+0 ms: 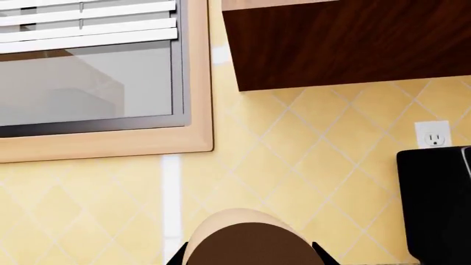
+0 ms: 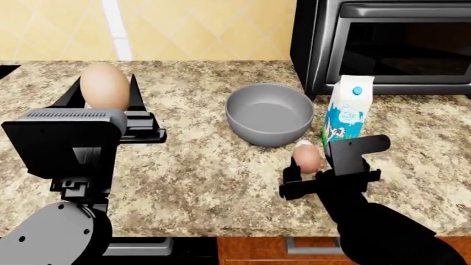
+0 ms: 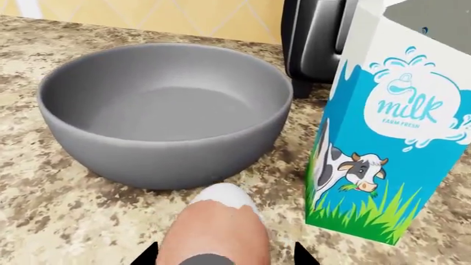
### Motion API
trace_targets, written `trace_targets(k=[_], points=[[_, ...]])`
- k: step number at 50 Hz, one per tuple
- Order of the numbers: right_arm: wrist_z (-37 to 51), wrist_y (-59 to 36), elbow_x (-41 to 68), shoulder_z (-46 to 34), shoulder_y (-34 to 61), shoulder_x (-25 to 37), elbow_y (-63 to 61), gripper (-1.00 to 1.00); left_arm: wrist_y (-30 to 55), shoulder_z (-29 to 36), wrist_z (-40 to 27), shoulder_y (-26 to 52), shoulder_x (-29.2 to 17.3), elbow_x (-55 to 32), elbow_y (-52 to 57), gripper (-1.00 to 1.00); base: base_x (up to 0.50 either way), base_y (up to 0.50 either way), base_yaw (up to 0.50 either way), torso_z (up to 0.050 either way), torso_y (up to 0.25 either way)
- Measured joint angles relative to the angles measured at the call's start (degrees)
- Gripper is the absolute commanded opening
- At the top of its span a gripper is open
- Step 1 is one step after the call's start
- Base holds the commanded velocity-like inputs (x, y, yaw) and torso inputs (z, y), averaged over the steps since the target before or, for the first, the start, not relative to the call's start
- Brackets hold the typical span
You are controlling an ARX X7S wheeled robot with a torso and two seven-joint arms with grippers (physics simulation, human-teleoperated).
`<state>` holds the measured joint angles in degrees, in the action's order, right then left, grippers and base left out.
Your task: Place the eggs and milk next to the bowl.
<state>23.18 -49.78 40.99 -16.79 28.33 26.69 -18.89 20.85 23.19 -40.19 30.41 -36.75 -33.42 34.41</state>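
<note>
With the blue-green cow-print milk carton (image 2: 347, 113) already upright just beside the round grey matte bowl (image 2: 269, 114), each gripper pinches a tan oval egg, the right gripper (image 2: 321, 167) low near the bowl for release, the left gripper (image 2: 105, 88) raised well aside.

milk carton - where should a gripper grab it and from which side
Grip the milk carton across its flat blue side panels, below the sloped gable top. It stands upright beside the bowl, with the toaster oven close behind, so coming from the front, open-counter side looks safest.
</note>
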Motion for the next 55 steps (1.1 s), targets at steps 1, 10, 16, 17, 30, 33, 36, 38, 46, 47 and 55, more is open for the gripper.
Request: trace_targets(k=[1,10,16,17,30,33,36,38,46,47,55], points=[[0.05,-0.07,-0.06,-0.06,0.01,0.03,-0.05,1.00,-0.01,0.00,0.00,0.00,0.00,0.00,0.01,-1.00,0.00,0.00,0.00,0.000,0.000],[0.41,-0.46,-0.28,-0.36,-0.02,0.20,-0.49,1.00,-0.05,0.00,0.00,-0.01,-0.02,-0.03,0.02,-1.00,0.00,0.00,0.00,0.000,0.000],[0.95,-0.89,-0.01,-0.26,-0.31,0.41,-1.58,1.00,-0.01,0.04,0.00,0.04,-0.01,-0.04,0.00,-1.00,0.00,0.00,0.00,0.000,0.000],[1.10,-1.02,0.10,-0.21,-0.38,0.47,-1.93,1.00,0.03,0.07,0.01,0.05,-0.01,-0.04,-0.02,-1.00,0.00,0.00,0.00,0.000,0.000],[3.59,-2.95,2.05,1.22,-1.39,1.61,-7.94,1.00,2.65,2.99,1.80,2.44,1.02,0.31,-2.45,-1.00,0.00,0.00,0.00,0.000,0.000],[4.29,-3.39,2.62,1.75,-1.72,1.94,-9.59,1.00,3.81,4.52,2.60,3.52,1.48,0.88,-3.44,-1.00,0.00,0.00,0.00,0.000,0.000],[4.98,-3.76,3.19,2.32,-2.08,2.28,-11.20,1.00,4.87,5.96,3.43,4.55,2.00,1.33,-4.60,-1.00,0.00,0.00,0.00,0.000,0.000],[5.42,-3.96,3.55,2.70,-2.32,2.49,-12.23,1.00,5.47,6.83,4.02,5.19,2.39,1.57,-5.52,-1.00,0.00,0.00,0.00,0.000,0.000],[7.51,-4.82,5.17,4.55,-3.38,3.35,-16.63,1.00,7.51,10.05,7.04,7.24,3.74,1.78,-9.20,-1.00,0.00,0.00,0.00,0.000,0.000],[7.74,-4.92,5.33,4.72,-3.48,3.45,-17.09,1.00,7.63,10.34,7.49,7.40,3.86,1.69,-9.62,-1.00,0.00,0.00,0.00,0.000,0.000],[9.11,-5.60,6.18,5.46,-3.87,3.91,-19.52,1.00,6.96,11.91,12.26,8.03,4.25,0.48,-13.29,-1.00,0.00,0.00,0.00,0.000,0.000]])
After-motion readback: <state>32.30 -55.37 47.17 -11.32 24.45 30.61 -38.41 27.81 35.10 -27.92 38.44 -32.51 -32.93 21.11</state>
